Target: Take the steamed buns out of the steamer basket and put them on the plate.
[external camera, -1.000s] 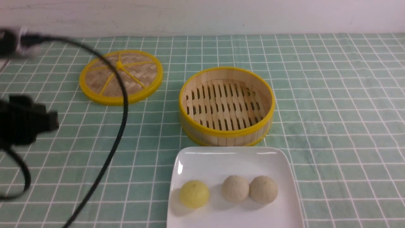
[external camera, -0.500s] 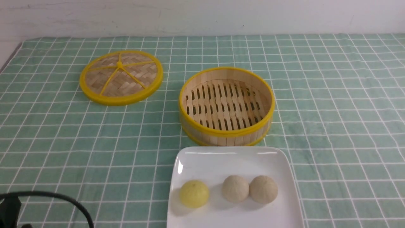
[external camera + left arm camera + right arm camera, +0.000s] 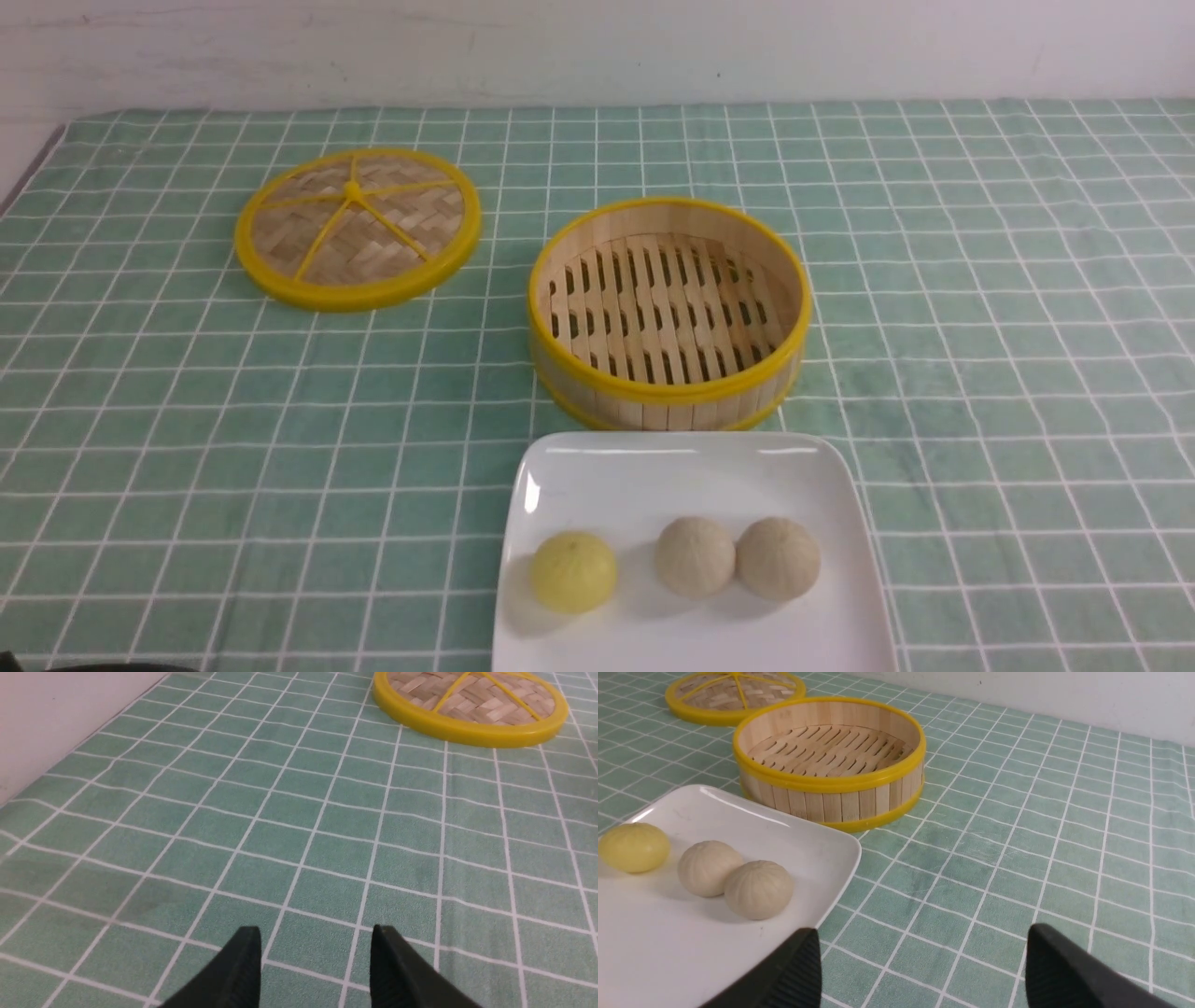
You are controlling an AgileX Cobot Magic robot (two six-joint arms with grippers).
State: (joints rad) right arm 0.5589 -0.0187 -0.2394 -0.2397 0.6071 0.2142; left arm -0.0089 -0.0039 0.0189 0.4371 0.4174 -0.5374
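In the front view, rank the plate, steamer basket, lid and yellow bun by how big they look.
1. plate, widest, though nearest and cut off by the picture's bottom edge.
2. steamer basket.
3. lid, slightly smaller-looking, but farther away, so unsure against the basket.
4. yellow bun, clearly smallest.

No writing, label, brand, number or sign can be read in any view: the plate [image 3: 653, 476], the basket [image 3: 667, 411], the buns [image 3: 694, 557], the lid [image 3: 373, 224] and the checked cloth [image 3: 980, 327] all show plain surfaces.
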